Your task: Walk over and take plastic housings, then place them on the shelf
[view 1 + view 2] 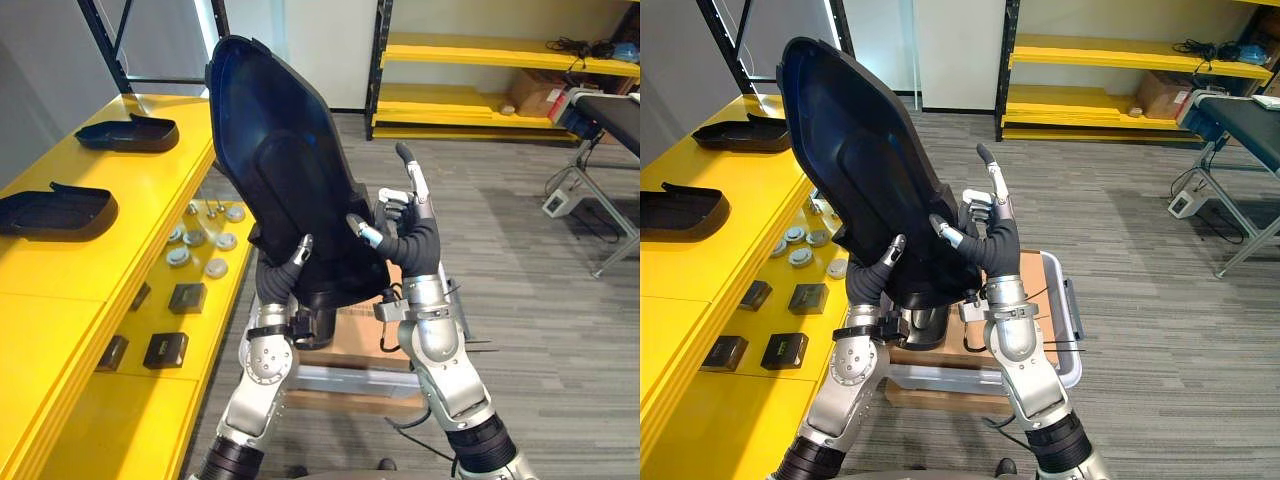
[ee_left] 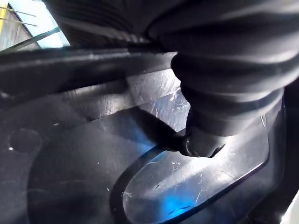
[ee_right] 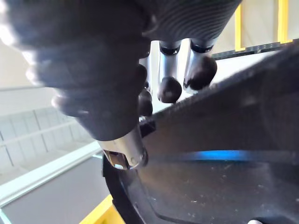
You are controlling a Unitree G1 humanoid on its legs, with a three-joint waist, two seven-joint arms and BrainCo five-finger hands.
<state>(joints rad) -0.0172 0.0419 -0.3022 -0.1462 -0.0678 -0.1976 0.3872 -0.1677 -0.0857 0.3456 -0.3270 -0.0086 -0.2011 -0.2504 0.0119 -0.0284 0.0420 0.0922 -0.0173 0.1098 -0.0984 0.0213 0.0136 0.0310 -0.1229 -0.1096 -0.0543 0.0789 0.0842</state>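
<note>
1. We hold a big dark housing (image 1: 285, 170) up in the air in front of us, in our left hand. It stands tall and leans a bit toward the yellow shelf (image 1: 120, 250) on our left, apart from it.
2. Our left hand (image 1: 283, 278) sits at the low left part of the housing. Its thumb (image 1: 302, 248) presses on the side that faces us. The rest of this hand goes behind the housing, and it is closed on the housing.
3. Our right hand (image 1: 410, 245) sits at the low right edge. Its thumb lies on the near side and its fingers (image 3: 169, 88) reach past the edge to the back, but this hand is opening and letting go of the housing. One finger sticks straight up.
4. The back of the housing is hidden from us. Its bottom end shows between our hands.
5. On top of the shelf lie a far housing (image 1: 128, 133) and a near housing (image 1: 55, 212), well apart. The near one is cut off at the side.
6. On the lower yellow board lie small round discs (image 1: 216, 267) and flat black boxes (image 1: 187, 297). They are too small for us to tell what they are.
7. A brown box (image 1: 360, 335) sits under our arms, mostly hidden by them and the housing.
8. Far behind stands a yellow rack (image 1: 480, 50). The things on it are too small to make out.
</note>
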